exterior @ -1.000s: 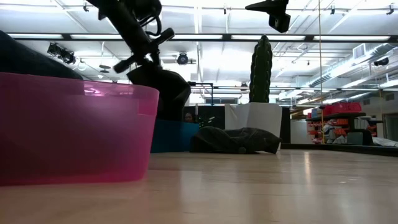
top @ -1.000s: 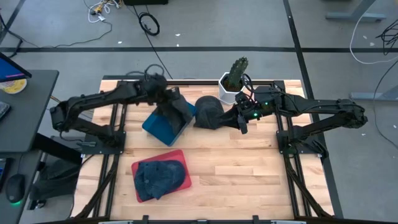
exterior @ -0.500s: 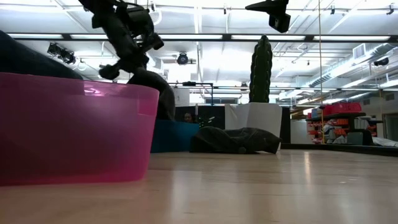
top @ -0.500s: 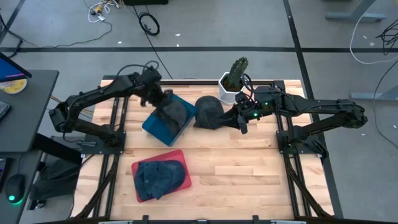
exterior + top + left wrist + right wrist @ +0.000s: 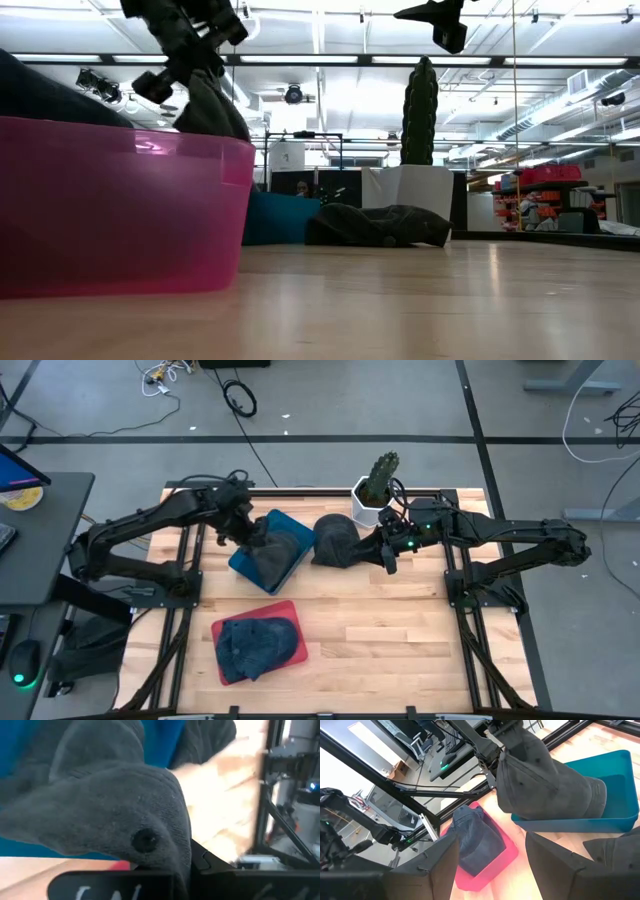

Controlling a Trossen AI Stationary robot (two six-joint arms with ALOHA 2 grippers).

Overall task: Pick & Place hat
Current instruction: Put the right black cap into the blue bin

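Note:
My left gripper (image 5: 247, 528) is shut on a grey cap (image 5: 268, 552) above the blue bin (image 5: 290, 530); the right wrist view shows the cap (image 5: 545, 785) hanging over that bin (image 5: 610, 815). A second dark cap (image 5: 335, 540) lies flat on the table next to the bin, also visible in the low view (image 5: 380, 225). My right gripper (image 5: 386, 552) is open and hovers high beside this dark cap, touching nothing. A pink bin (image 5: 300, 650) near the table's near edge holds a denim cap (image 5: 255, 645). My left gripper pinches the grey cap by the cloth of its crown, close to the top button (image 5: 145, 840), between its two fingers. The fingers come from above (image 5: 492, 752). The cap hangs below them, lifted clear, with its brim (image 5: 595, 795) lowest over the blue bin.
A cactus in a white pot (image 5: 372, 495) stands at the far edge, close behind my right arm. Bare wood lies to the right of the pink bin (image 5: 120, 210) and along the near edge. Black frame rails run down both sides of the table.
My left gripper has moved toward the table's left and near edges and risen a little, staying shut. The grey cap has travelled with it, from the blue bin's right side to over its middle, and hangs higher.

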